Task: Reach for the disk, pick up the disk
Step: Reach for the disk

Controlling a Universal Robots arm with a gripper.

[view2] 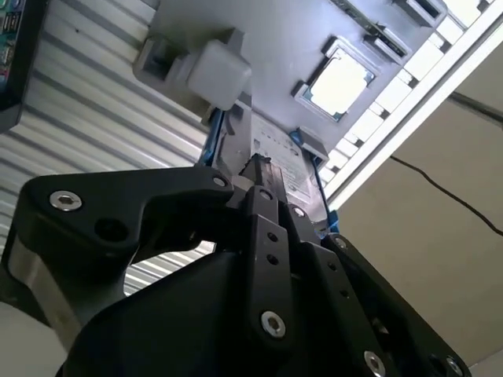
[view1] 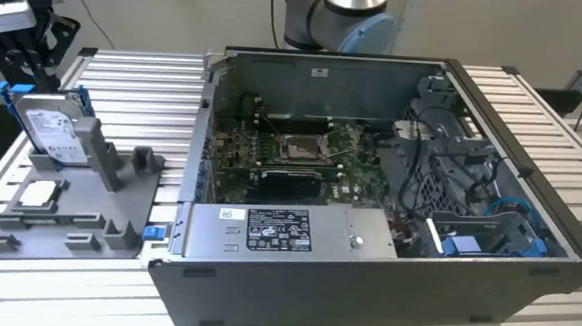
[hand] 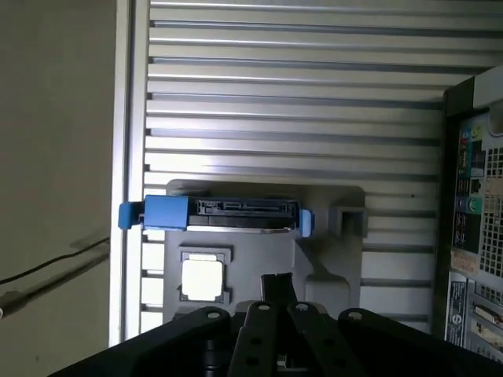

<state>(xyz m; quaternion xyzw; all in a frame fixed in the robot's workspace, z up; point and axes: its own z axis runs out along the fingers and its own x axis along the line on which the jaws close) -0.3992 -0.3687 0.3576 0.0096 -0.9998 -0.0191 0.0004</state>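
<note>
1. My gripper (view1: 39, 78) hangs just above the disk's top edge, at the exterior view's left. It is closed.
2. The disk (view1: 53, 130) stands upright on edge in a grey holder (view1: 91, 220), with its blue bracket (hand: 165, 213) framing it. In the first wrist view I see its connector edge facing me.
3. A small square chip (view1: 41, 192) lies flat on the same holder, near the disk.
4. The holder rests on a slatted metal table (view1: 140, 79), beside an open computer case (view1: 364, 296).

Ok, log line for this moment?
phase: reach | black gripper: just above silver-grey hard drive in blue plastic bracket | drive: upright in grey plastic holder | grasp: unclear
</note>
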